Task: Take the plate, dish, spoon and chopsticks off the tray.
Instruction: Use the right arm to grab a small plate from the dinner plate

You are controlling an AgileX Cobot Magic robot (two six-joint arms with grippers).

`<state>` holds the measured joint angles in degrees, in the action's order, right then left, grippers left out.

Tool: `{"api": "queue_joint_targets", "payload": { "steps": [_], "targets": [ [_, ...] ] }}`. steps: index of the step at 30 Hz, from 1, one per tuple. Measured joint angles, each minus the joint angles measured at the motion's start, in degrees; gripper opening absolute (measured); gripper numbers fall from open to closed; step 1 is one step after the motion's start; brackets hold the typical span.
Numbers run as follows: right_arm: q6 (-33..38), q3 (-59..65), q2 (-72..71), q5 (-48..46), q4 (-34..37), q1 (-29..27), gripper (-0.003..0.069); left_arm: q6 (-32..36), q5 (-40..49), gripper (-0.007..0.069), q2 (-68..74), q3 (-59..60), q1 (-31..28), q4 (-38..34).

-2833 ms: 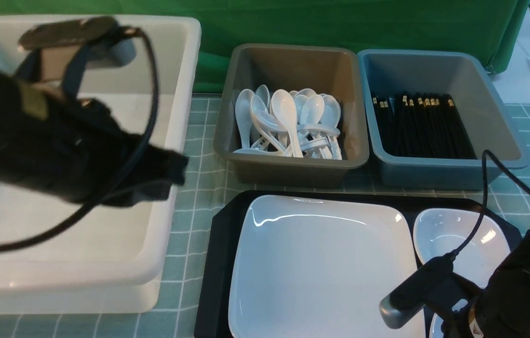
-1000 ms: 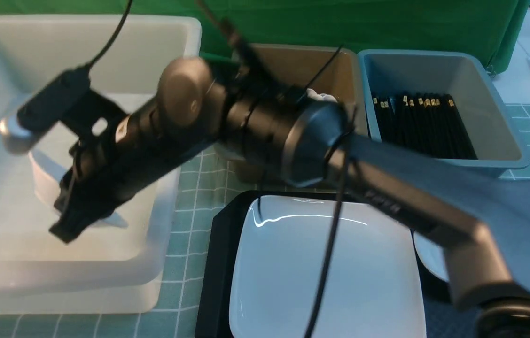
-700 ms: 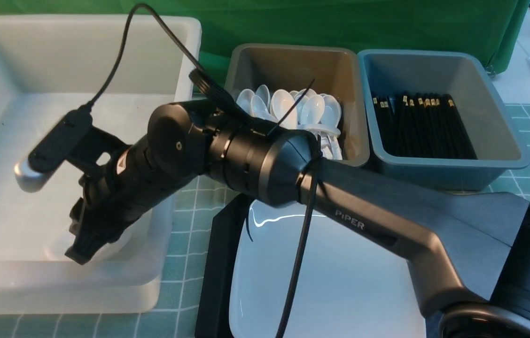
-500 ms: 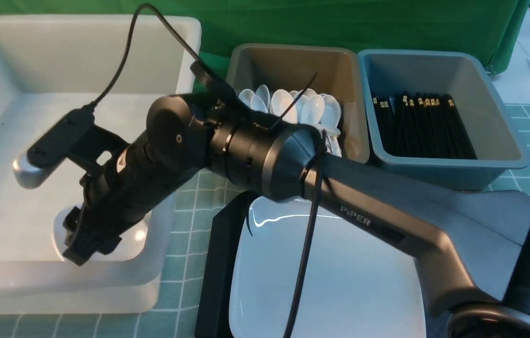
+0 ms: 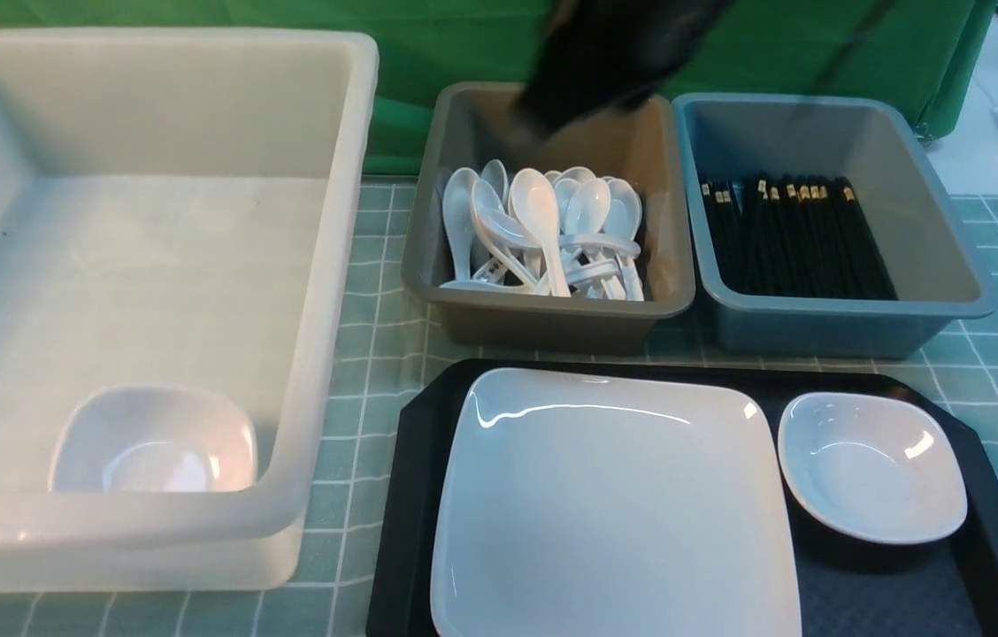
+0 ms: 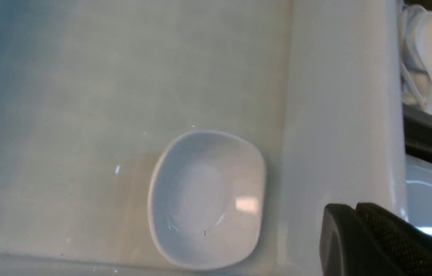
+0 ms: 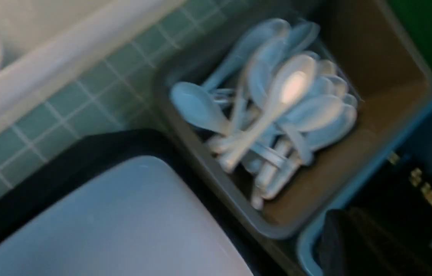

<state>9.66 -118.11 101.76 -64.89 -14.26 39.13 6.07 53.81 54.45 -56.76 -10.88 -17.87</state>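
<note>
Lower left, one dish (image 5: pixel 154 442) down in tub (image 5: pixel 349 177); lower right, yet to clear: plate (image 5: pixel 605 504), second dish (image 5: pixel 871 464) on tray (image 5: pixel 410 495). Closed, empty: left gripper (image 6: pixel 355 230), right gripper (image 7: pixel 350 241).

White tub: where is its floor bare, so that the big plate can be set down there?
In the white tub the floor is bare from the far wall down to the small dish, which sits near the front, by the right wall. Crowded: the spoon bin and the chopstick bin, both filled.
</note>
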Motion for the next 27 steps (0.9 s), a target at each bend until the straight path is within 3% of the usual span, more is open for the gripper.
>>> {"api": "queue_joint_targets", "payload": {
  "steps": [6, 8, 11, 12, 14, 16, 19, 27],
  "targets": [
    [-1.45, 19.44, -12.13, 0.16, 1.53, -11.8, 0.0039, 0.54, -0.39, 0.0012, 0.0, 0.0, 5.24, 0.86],
    [-1.63, 28.98, -14.63, 0.42, 2.75, -15.21, 0.0095, 0.59, -0.59, 0.0012, 0.0, 0.0, 5.73, 1.02],
    [-1.3, 43.71, -15.53, 4.73, 4.12, -17.46, 0.0281, 0.66, -0.93, 0.0012, 0.0, 0.0, 5.73, 1.24],
    [-1.17, 44.57, -15.53, 5.27, 4.12, -17.52, 0.0281, 0.66, -0.93, 0.0012, 0.0, 0.0, 5.73, 1.24],
    [0.26, 54.87, -14.65, 13.49, 5.11, -17.65, 0.0467, 0.8, -0.99, 0.0012, 0.0, 0.0, 5.73, 1.24],
    [0.53, 60.28, -13.72, 19.02, 5.13, -17.65, 0.0549, 0.8, -1.05, 0.0012, 0.0, 0.0, 5.78, 1.48],
    [0.72, 64.99, -12.42, 24.32, 5.13, -17.65, 0.0589, 0.8, -1.05, 0.0012, 0.0, 0.0, 5.78, 1.59],
    [1.02, 67.06, -8.09, 33.11, 5.13, -17.65, 0.0566, 0.8, -1.05, 0.0012, 0.0, 0.0, 5.78, 1.59]
  ]
}}
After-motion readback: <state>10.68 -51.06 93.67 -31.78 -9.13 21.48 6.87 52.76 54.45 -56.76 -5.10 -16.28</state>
